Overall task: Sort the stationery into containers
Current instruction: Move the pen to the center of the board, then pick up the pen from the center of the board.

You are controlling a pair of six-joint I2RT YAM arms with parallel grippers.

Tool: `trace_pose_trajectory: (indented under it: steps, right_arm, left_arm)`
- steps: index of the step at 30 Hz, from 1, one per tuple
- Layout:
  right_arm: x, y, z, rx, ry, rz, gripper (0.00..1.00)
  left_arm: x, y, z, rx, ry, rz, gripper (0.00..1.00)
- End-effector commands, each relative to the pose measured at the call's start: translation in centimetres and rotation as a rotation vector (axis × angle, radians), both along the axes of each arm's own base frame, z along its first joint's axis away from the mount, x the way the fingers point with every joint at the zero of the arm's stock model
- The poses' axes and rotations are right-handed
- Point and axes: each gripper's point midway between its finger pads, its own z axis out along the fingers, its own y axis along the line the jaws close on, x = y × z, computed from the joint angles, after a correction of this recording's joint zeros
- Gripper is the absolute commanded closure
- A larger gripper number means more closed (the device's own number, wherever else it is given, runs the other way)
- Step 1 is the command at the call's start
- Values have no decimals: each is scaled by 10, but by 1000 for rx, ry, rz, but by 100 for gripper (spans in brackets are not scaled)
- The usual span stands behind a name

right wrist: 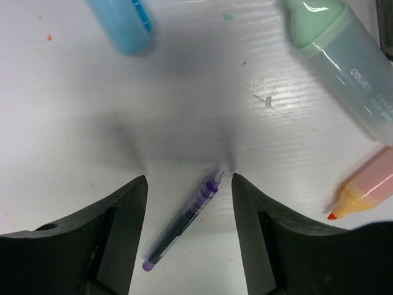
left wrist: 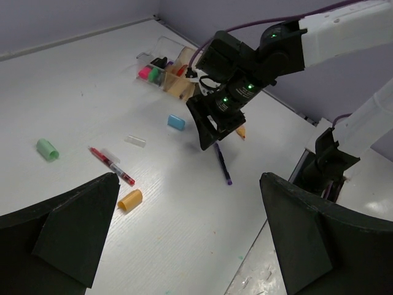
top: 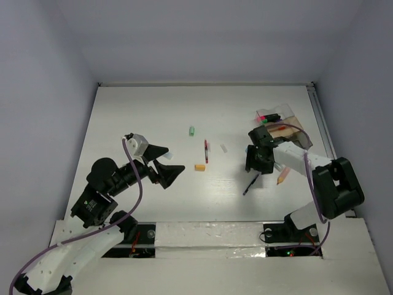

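Observation:
A dark pen with purple ends point(right wrist: 183, 221) lies on the white table between the open jaws of my right gripper point(right wrist: 189, 178), whose tips are down near the surface at the pen's tip. The pen also shows in the top view point(top: 250, 184) and the left wrist view point(left wrist: 223, 163). The clear compartment box point(top: 284, 126) stands behind my right gripper point(top: 261, 161) and holds pink and green highlighters. A red pen point(top: 206, 151), an orange highlighter cap and a green piece point(top: 191, 130) lie mid-table. My left gripper point(top: 169, 169) is open and empty, left of them.
A blue highlighter cap, a green highlighter point(right wrist: 344, 58) and a pink-orange highlighter point(right wrist: 362, 187) lie close around my right gripper. A small clear cap point(top: 224, 149) lies by the red pen. Pale purple-grey walls close in the table on three sides.

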Motion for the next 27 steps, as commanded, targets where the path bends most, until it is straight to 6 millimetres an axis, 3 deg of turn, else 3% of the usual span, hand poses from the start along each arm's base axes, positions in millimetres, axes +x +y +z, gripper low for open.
trace_pose_trajectory:
  steps: [1,6,11,16,21,27]
  right_arm:
    - [-1,2,23,32,-65,-17,34]
    - [-21,4,27,85,-40,-37,30]
    - [-42,10,15,151,12,-53,35]
    - [-39,14,-3,156,32,-58,41]
    - [-22,17,-11,141,13,-62,59]
    - [-25,11,-23,97,44,-61,80]
  left_arm:
    - [2,1,23,-32,-57,5,1]
    - [3,0,22,-29,-53,5,1]
    - [3,1,21,-30,-49,10,1]
    - [9,4,19,-28,-34,49,1]
    - [9,4,18,-27,-30,50,1]
    - [9,1,15,-21,-25,33,6]
